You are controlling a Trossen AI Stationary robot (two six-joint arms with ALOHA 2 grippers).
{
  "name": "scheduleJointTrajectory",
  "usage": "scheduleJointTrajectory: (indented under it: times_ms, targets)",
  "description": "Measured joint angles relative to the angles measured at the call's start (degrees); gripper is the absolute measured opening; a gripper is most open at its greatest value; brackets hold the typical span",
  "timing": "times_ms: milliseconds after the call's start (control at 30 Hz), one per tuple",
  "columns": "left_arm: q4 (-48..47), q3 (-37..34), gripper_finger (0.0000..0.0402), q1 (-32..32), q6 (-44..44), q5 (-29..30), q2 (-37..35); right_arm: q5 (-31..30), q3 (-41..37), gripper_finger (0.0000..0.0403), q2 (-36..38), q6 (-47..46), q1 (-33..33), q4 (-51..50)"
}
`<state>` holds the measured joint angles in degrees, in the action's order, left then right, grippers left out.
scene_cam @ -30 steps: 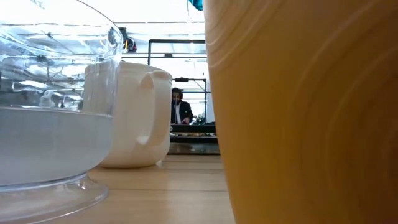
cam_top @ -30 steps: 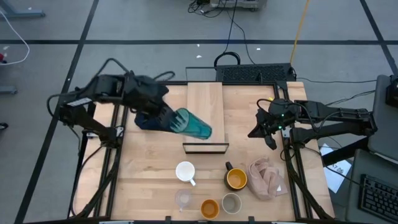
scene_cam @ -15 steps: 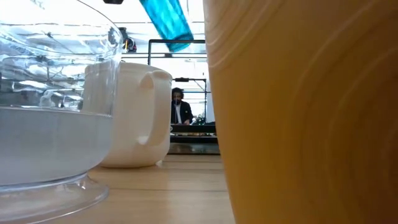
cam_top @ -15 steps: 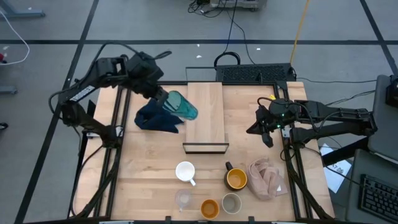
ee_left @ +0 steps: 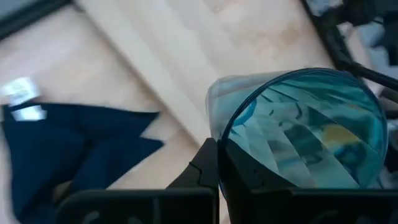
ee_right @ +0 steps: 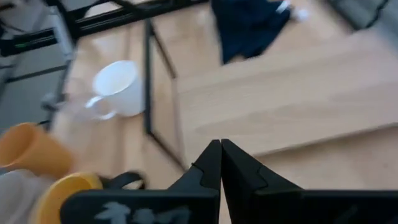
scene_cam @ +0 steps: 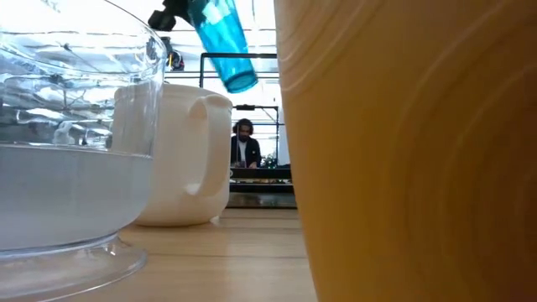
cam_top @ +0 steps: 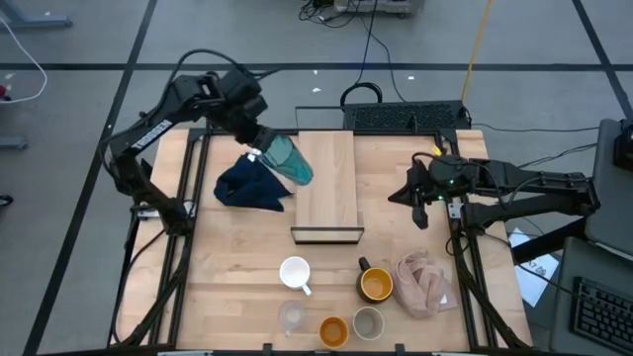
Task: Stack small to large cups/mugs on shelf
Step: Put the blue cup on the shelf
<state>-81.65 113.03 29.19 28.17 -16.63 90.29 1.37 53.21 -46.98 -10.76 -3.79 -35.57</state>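
While the left gripper [cam_top: 265,154] holds its jaws clamped on the teal ribbed tumbler [cam_top: 291,161], we see the tumbler tilted in the air above the shelf's [cam_top: 328,203] left edge, beside the dark navy cloth [cam_top: 249,186]. The right gripper [cam_top: 415,198] waits over the table's [cam_top: 227,277] right side, jaws together.
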Motion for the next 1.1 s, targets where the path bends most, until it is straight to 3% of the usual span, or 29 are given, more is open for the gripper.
scheduleJointTrajectory:
  times_ms: [233, 600, 767, 900, 1100]
  targets:
    - [3.3, 7.2, 0.0001, -4.3, 4.0, -6.8, 4.8, -4.4, 0.0, 0.0061, -1.5, 4.4, -1.2, 11.2]
    - [5.4, 16.3, 0.0001, -11.5, 6.0, -10.9, 12.2, -3.8, 0.0, 0.0254, -5.0, 0.8, -1.8, 14.4]
    - [5.2, 16.3, 0.0001, -12.7, 6.0, -10.7, 12.7, 7.9, 0.0, 0.0322, -5.5, -8.0, -1.7, 18.5]
    - [5.2, 16.3, 0.0001, -13.0, 6.6, -10.7, 12.6, 19.4, 0.0, 0.0348, -7.0, -15.2, -0.8, 23.5]
    - [5.6, 16.3, 0.0001, -15.2, 9.0, -11.5, 12.9, 21.4, 0.0, 0.0353, -9.3, -15.1, 3.1, 28.9]
